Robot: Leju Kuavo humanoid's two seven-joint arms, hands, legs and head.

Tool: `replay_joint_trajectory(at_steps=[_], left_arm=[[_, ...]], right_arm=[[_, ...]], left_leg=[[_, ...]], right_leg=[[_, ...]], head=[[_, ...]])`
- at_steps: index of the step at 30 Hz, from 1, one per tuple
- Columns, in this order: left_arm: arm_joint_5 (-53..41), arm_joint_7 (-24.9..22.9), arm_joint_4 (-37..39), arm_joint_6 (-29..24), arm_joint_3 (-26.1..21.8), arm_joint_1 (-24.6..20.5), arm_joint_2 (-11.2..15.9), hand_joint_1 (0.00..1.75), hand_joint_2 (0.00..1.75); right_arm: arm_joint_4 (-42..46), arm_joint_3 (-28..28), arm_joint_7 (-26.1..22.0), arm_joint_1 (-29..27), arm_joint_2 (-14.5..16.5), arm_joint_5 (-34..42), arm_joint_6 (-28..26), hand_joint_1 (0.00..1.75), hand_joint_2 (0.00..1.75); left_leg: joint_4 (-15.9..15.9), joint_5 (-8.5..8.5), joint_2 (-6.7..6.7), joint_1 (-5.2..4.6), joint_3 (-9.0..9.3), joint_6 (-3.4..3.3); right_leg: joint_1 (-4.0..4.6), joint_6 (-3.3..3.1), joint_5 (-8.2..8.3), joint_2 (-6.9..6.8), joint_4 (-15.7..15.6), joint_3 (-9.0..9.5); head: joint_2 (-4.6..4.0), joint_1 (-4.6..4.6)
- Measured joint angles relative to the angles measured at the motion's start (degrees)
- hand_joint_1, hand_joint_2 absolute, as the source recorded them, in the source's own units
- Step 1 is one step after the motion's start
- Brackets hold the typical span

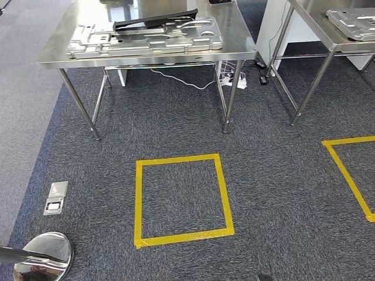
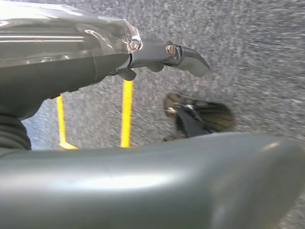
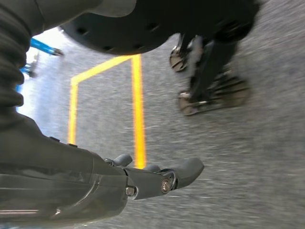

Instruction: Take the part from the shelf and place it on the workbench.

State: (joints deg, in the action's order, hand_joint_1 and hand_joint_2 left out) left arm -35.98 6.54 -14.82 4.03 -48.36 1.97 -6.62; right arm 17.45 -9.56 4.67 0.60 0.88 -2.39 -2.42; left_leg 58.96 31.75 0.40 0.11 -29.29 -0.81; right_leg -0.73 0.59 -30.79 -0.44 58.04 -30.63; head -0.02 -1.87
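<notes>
A silver stamped metal part (image 1: 146, 36) lies flat on a steel table (image 1: 241, 44) ahead of me, with a long black strip (image 1: 154, 22) resting on top of it. A second silver part (image 1: 354, 22) lies on another steel table (image 1: 309, 26) at the far right. My left hand (image 2: 107, 57) hangs over the carpet, its fingers (image 2: 187, 55) stretched out and holding nothing. My right hand (image 3: 107, 186) also hangs over the carpet with straight fingers (image 3: 183, 171) and nothing in it.
A yellow tape square (image 1: 182, 199) marks the carpet in front of the near table, and part of another (image 1: 349, 175) lies to the right. A chrome post base (image 1: 44, 254) stands at the lower left. A floor socket plate (image 1: 55, 198) and cables (image 1: 234, 79) lie on the floor.
</notes>
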Motion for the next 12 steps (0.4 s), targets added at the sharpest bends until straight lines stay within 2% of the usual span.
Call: replay_joint_trajectory(at_steps=[2,3,6,7,12], left_arm=[[2.6,-0.4,0.0,-0.3,3.2,0.9,0.4,0.0,0.0],[3.9,-0.6,0.0,-0.5,4.8,1.3,0.6,0.0,0.0],[7.9,-1.3,-0.2,-1.0,9.9,2.0,1.2,0.0,0.0],[9.2,-1.5,-0.3,-1.1,11.6,2.2,1.4,0.0,0.0],[15.3,-2.6,-1.1,-1.8,19.6,2.8,2.3,0.0,0.0]], right_arm=[[0.8,0.6,-0.2,0.0,0.0,0.2,0.1,0.0,0.44],[1.1,0.8,-0.4,-0.2,0.0,0.3,0.1,0.0,0.0],[1.8,1.7,-0.9,-1.0,-0.1,0.4,0.3,0.0,0.0],[2.0,2.0,-1.0,-1.4,-0.2,0.5,0.4,0.0,0.0],[2.7,3.4,-1.8,-3.3,-0.4,0.9,0.9,0.0,0.0]], left_leg=[[-0.9,0.08,-0.03,-0.17,0.08,-0.23],[-1.2,-0.03,-0.04,-0.15,0.1,-0.2],[-1.9,-0.36,-0.03,-0.05,0.32,-0.04],[-1.8,-0.34,-0.02,-0.09,0.34,-0.09],[-1.5,-0.18,0.09,-0.26,0.33,-0.43]], right_leg=[[0.03,0.7,0.29,-0.04,-0.2,-0.2],[0.03,0.7,0.27,-0.07,-0.4,-0.11],[0.14,-0.94,0.4,-0.05,-0.9,0.25],[0.14,-1.26,0.58,-0.03,-0.9,0.3],[0.03,-0.52,0.89,0.14,-1.1,0.41]], head=[[0.0,0.01],[0.0,0.02],[0.0,0.04],[0.0,0.04],[0.0,0.06]])
